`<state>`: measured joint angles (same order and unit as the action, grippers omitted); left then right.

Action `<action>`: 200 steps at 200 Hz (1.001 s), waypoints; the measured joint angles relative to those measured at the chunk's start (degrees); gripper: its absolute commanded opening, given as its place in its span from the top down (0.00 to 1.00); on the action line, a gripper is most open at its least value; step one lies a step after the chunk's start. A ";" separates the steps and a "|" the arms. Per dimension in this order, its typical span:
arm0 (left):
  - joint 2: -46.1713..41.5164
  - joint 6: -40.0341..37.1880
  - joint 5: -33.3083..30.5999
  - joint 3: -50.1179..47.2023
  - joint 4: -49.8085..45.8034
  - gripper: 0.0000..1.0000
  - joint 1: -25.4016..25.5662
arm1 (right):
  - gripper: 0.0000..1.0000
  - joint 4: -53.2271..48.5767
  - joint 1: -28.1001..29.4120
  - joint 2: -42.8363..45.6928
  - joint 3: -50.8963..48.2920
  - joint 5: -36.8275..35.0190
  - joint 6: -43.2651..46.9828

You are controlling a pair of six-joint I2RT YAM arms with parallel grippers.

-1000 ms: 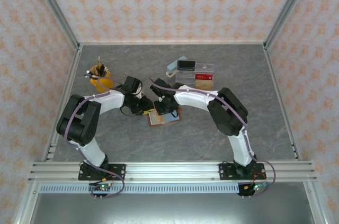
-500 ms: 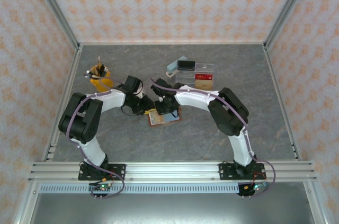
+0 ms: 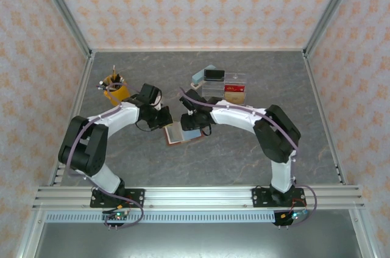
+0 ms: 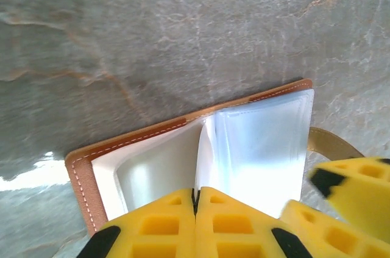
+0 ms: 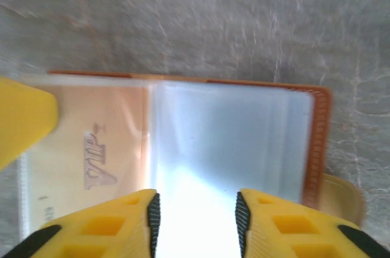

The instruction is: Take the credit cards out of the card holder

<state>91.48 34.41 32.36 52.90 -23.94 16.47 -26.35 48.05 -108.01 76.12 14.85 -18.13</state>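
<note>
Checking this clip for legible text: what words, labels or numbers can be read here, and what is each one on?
"VIP": script lettering on the tan card, behind a clear sleeve of the open card holder.
Red item in the clear acrylic organiser: pale marks, too small to read.
Nothing else legible.

Card holder (image 4: 82, 185): reddish-brown leather (pale stitching), clear sleeves. Credit card (image 5: 91, 160): tan. Table (image 3: 231, 160): grey, marbled. Walls (image 3: 183, 2): peach floral pattern.
</note>
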 measured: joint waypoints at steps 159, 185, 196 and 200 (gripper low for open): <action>1.90 7.65 11.91 -0.24 8.83 0.55 3.56 | 0.54 8.50 -0.22 12.74 -7.76 -12.04 -5.25; 4.26 7.76 11.02 -0.22 8.90 0.53 3.56 | 0.55 8.50 -0.22 12.83 -7.85 -12.55 -5.27; 4.98 7.56 10.27 -0.22 8.79 0.53 3.56 | 0.56 8.48 -0.22 12.83 -7.89 -12.52 -5.27; 5.11 7.56 10.19 -0.22 8.74 0.53 3.56 | 0.56 8.48 -0.22 12.83 -7.89 -12.52 -5.25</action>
<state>96.60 41.98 42.54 52.69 -15.20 20.03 -17.87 47.83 -95.18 68.23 2.33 -23.38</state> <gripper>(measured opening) 0.469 0.448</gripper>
